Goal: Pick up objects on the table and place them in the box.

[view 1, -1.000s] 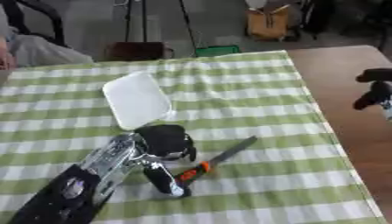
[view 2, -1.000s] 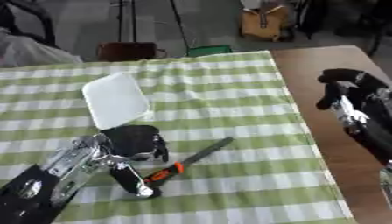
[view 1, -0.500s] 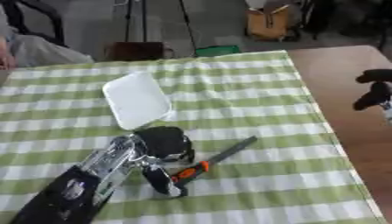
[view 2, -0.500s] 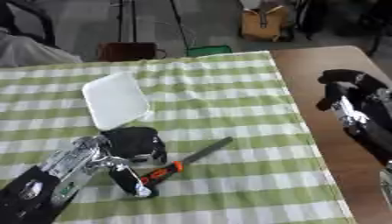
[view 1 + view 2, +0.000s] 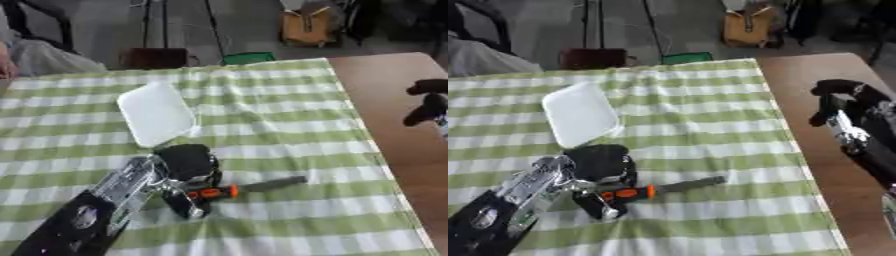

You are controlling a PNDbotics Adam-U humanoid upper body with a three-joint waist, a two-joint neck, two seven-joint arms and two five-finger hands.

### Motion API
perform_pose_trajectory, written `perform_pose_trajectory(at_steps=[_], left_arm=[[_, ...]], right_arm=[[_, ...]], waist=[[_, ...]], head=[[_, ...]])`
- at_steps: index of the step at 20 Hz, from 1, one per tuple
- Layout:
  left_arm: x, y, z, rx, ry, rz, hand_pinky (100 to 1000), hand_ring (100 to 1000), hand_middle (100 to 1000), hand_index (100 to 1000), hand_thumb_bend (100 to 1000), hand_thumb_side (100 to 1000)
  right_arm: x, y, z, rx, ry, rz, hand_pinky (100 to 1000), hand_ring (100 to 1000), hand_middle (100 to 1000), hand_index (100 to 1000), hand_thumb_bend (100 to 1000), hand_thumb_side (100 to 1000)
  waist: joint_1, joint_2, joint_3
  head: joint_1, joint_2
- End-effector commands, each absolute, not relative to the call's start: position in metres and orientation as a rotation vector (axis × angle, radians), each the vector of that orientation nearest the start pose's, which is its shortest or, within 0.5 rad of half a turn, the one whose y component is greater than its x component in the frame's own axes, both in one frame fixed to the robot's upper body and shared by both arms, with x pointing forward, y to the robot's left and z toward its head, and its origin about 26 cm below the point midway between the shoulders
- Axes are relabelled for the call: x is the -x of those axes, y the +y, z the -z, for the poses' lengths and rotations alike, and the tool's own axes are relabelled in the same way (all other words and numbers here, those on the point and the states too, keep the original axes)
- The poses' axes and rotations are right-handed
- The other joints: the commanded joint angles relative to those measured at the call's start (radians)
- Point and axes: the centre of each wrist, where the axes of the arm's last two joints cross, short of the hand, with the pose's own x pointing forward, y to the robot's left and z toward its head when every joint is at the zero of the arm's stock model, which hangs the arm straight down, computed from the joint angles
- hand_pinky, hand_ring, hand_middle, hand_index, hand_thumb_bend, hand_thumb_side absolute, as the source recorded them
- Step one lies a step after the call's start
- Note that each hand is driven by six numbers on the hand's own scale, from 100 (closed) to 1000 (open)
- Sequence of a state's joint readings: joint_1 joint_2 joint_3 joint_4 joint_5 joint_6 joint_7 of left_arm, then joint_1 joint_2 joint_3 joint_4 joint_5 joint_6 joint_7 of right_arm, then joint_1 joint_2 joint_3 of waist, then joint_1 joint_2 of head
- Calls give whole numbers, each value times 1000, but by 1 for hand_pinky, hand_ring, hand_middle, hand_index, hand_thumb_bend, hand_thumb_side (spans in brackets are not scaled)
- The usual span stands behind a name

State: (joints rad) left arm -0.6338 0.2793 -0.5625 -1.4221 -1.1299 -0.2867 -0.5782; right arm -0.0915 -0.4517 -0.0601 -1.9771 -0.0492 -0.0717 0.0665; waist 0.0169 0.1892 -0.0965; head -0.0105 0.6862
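– What's on the bench (image 5: 385,115)?
– A green-and-white checked cloth (image 5: 289,130) covers most of it, bare wood along the right edge. A white tray (image 5: 156,113) lies toward the far left, open side up.
– And the hands?
– The left hand (image 5: 592,172) sits near the front left corner, its fingers (image 5: 598,206) curled round the orange handle of a knife (image 5: 654,189), whose grey blade points right on the cloth. The right hand (image 5: 852,117) hangs over the bare right edge, fingers half open, holding nothing
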Motion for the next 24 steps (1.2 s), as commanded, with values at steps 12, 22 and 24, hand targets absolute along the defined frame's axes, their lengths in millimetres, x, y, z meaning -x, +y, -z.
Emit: perform_pose_trajectory(at_steps=[12,22,24], left_arm=[[-382,163,-163,855,2163,-2932,767,568,400,544,100,231],[-385,205,-217,1185,2456,-2734,762,572,404,541,100,216],[-388,208,-217,1241,2462,-2715,762,572,404,541,100,216]], right_arm=[[-274,-316,-166,265,-2124,-488,548,522,704,781,240,584],[-273,-317,-165,270,-2120,-485,549,522,704,781,239,584],[-273,-317,-165,271,-2120,-484,549,522,704,781,239,584]], waist=[[-1,-19,7],[-1,-21,10],[-1,-21,10]], head=[[-8,1],[-13,0],[-12,0]])
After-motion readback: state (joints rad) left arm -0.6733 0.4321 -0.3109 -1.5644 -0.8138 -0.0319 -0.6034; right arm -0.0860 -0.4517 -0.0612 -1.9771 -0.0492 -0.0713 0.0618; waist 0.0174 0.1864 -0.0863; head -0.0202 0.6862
